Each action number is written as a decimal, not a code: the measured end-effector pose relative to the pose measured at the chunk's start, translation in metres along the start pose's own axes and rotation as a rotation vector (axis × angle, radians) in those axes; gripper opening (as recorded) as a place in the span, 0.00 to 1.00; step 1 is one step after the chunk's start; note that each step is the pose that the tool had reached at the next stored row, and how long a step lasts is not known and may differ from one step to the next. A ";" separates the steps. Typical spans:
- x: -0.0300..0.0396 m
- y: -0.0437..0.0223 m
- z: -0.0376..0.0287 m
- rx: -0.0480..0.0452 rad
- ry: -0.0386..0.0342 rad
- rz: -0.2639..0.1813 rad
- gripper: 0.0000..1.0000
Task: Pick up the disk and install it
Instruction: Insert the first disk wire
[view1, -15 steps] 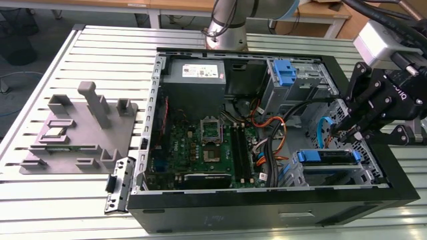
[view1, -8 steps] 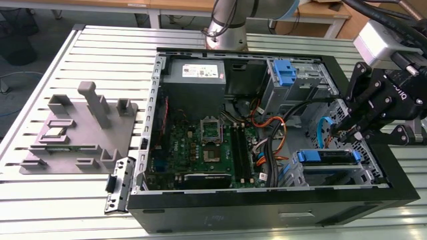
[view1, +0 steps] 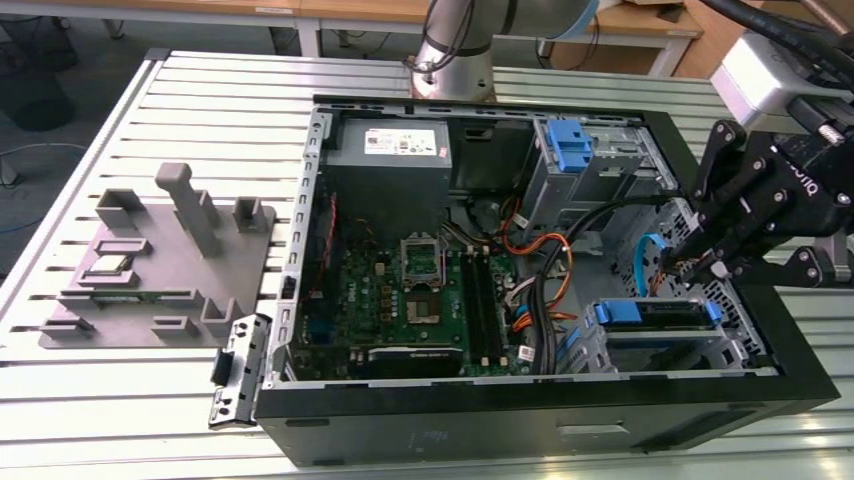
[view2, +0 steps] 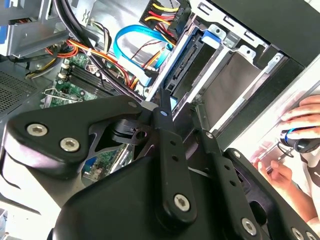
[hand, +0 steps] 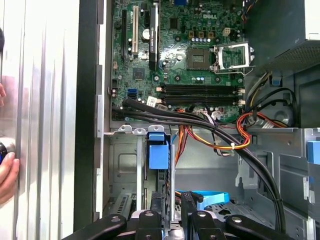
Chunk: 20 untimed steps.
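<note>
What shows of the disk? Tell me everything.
The disk is a flat drive clipped in a bright blue plastic carrier, lying in the metal drive cage at the exterior view's right end of the open computer case. Its blue tab faces the motherboard. The gripper hangs just above it; contact cannot be told.

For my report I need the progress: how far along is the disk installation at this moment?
Done: the disk already lies in the drive cage of the open computer case, not on the table. In hand: the end effector hangs close over it. Left: whether it is fully seated cannot be judged.
</note>
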<state>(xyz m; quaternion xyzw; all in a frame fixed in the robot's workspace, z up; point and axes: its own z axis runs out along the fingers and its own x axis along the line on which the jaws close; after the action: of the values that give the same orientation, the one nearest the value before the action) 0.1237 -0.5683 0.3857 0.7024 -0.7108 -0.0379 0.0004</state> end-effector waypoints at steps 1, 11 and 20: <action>-0.0001 0.0000 0.0001 0.0000 -0.0002 0.000 0.30; -0.0136 -0.0001 0.0044 0.0000 0.0000 0.000 0.30; -0.0164 -0.0017 0.0139 0.0000 0.0012 0.000 0.30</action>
<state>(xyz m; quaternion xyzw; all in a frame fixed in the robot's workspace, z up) 0.1249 -0.5512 0.3727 0.7024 -0.7108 -0.0375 0.0008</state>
